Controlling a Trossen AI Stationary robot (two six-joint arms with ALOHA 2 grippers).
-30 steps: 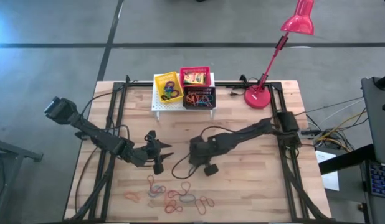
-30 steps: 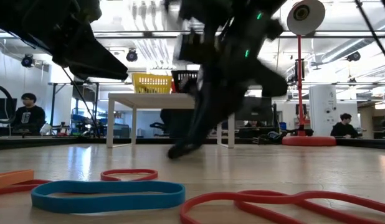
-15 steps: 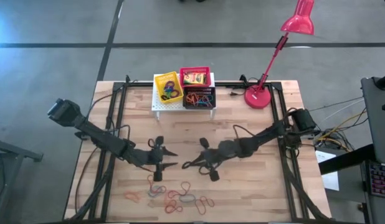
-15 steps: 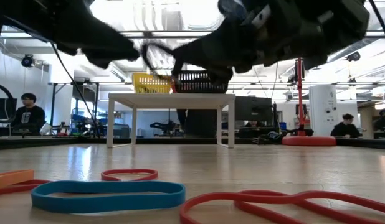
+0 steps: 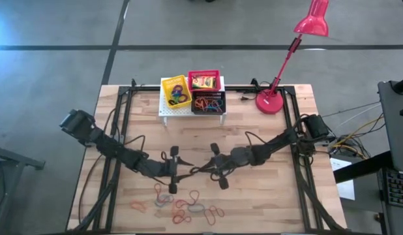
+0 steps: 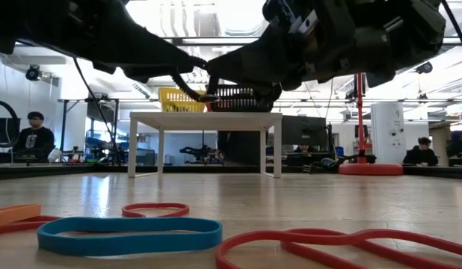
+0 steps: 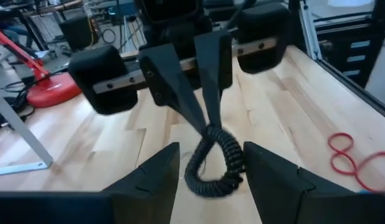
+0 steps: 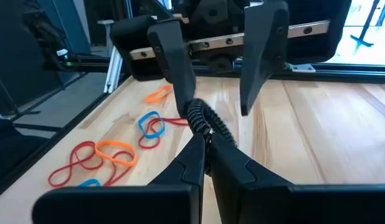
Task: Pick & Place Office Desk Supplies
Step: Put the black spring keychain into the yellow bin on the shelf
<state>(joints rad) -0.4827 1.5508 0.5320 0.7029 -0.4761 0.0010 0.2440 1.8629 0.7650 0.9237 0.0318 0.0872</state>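
Above the middle of the table my two grippers meet tip to tip. My right gripper point(image 5: 196, 172) is shut on a black coiled elastic loop point(image 7: 211, 163), one of the office desk supplies. My left gripper point(image 5: 180, 171) faces it, open, with one finger on each side of the hanging loop point(image 8: 205, 121). In the low view both grippers point(image 6: 205, 93) are well above the tabletop. More coloured loops point(image 5: 182, 205) lie flat on the wood nearer the front edge. My right gripper pinches the loop's upper part point(image 7: 210, 132) between its two fingertips, coming in level from the table's right. The loop hangs slack below the fingers, clear of the table. My left gripper stands around the loop; whether a finger point(image 8: 180, 81) touches it I cannot tell.
At the far edge a white riser point(image 5: 164, 112) carries a yellow basket point(image 5: 175, 91), a red basket point(image 5: 203, 81) and a black basket point(image 5: 208, 102) with supplies inside. A red desk lamp point(image 5: 272, 99) stands far right. Cables trail beside both arms.
My right gripper, which pointed down at the tabletop, has risen and tipped up to level, bringing the black loop off the wood. My left gripper has gone toward the table's right edge and rolled, so that its fingers now stand around the loop.
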